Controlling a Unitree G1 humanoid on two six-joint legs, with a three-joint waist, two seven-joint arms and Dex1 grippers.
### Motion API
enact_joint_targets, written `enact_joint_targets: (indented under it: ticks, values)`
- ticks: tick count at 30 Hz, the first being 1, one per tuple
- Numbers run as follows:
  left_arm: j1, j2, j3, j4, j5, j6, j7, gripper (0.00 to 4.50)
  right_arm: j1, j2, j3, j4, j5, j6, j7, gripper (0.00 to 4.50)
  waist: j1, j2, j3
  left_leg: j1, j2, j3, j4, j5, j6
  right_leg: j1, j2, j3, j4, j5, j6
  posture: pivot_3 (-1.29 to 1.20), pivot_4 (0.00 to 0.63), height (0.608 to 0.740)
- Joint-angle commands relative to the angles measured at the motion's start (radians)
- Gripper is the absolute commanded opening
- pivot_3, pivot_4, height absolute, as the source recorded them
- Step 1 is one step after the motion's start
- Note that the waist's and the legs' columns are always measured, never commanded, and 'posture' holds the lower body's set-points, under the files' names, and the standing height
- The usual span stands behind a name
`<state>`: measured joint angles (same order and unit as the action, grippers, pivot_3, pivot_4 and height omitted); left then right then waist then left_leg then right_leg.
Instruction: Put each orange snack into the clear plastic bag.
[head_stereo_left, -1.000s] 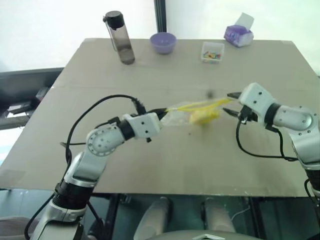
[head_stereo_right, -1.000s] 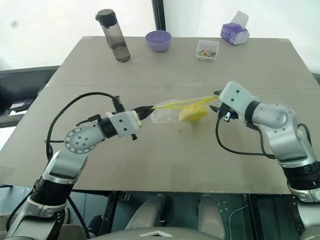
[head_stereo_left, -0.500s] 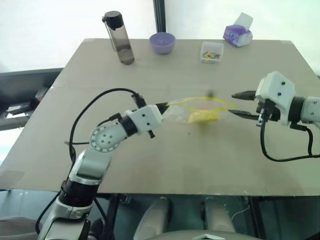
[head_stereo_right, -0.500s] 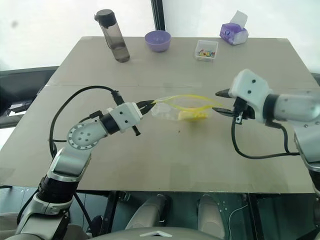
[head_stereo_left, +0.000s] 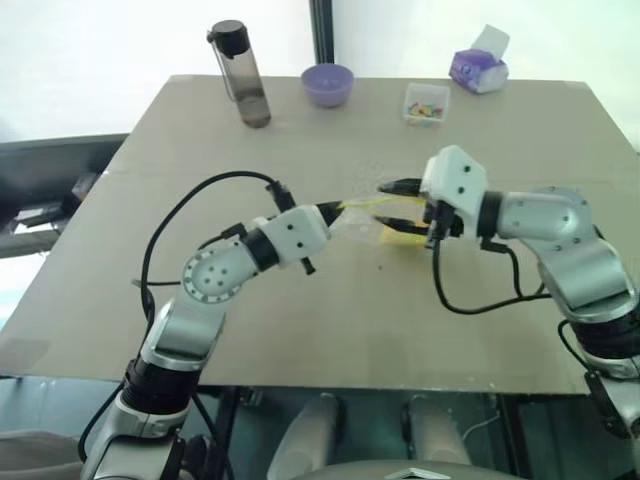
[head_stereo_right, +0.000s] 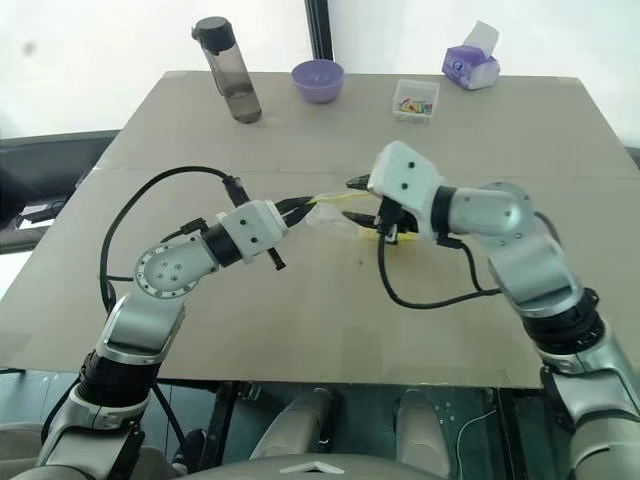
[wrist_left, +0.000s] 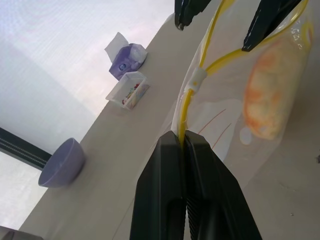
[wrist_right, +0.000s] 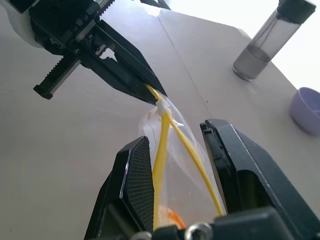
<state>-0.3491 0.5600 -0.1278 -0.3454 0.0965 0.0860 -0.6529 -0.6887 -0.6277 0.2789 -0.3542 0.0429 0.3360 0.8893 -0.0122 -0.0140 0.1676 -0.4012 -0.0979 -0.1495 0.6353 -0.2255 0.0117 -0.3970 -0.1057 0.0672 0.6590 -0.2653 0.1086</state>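
The snack (wrist_left: 265, 95) is seen inside the bag (wrist_left: 235, 115), which is held up over the middle of the surface (head_stereo_left: 300, 330). The bag's yellow strip end is pinched by the left gripper (wrist_left: 184, 142), jaws clamped on it. The right gripper (wrist_right: 175, 165) is set w/ jaws apart, one each side of the yellow mouth edges; contact can't be told. At the far edge a bottle (head_stereo_left: 241, 75), bowl (head_stereo_left: 328, 85), small box (head_stereo_left: 426, 103) & tissue pack (head_stereo_left: 478, 68) are lined up.

Bright daylight from behind, blown-out white background, soft shadows, sharp wrist close-ups
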Motion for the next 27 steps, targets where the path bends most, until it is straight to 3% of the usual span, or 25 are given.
enact_joint_targets:
  ticks: [1, 22, 24, 27]
  values:
    - [0.000, 0.006, 0.005, -0.060, 0.001, 0.002, 0.001, 0.07, -0.039, 0.017, 0.003, 0.012, -0.033, -0.059, -0.015, 1.89, 0.000, 0.000, 0.000, 0.000, 0.000, 0.000, 0.000, 0.000, 0.000, 0.000, 0.000, 0.000, 0.000, 0.000, 0.000, 0.00, 0.150, 0.739]
    - [0.013, -0.002, 0.013, -0.061, -0.010, 0.017, 0.007, 0.07, -0.041, 0.065, 0.043, 0.025, -0.080, -0.109, 0.025, 1.89, -0.002, 0.000, 0.000, 0.000, 0.000, 0.000, 0.000, 0.000, 0.000, 0.000, 0.000, 0.000, 0.001, 0.000, 0.000, 0.00, 0.150, 0.739]
    - [0.014, -0.002, 0.014, -0.061, -0.011, 0.018, 0.007, 0.07, -0.039, 0.067, 0.045, 0.024, -0.082, -0.110, 0.023, 1.00, -0.002, 0.000, 0.000, 0.000, 0.000, 0.000, 0.000, 0.000, 0.000, 0.000, 0.000, 0.000, 0.001, 0.000, 0.000, 0.00, 0.150, 0.739]
    - [0.016, -0.001, 0.015, -0.062, -0.013, 0.019, 0.006, 0.07, -0.034, 0.073, 0.053, 0.022, -0.089, -0.110, 0.018, 0.07, -0.002, 0.000, 0.000, 0.000, 0.000, 0.000, 0.000, 0.000, 0.000, 0.000, 0.000, 0.000, 0.001, 0.000, 0.000, 0.00, 0.150, 0.739]
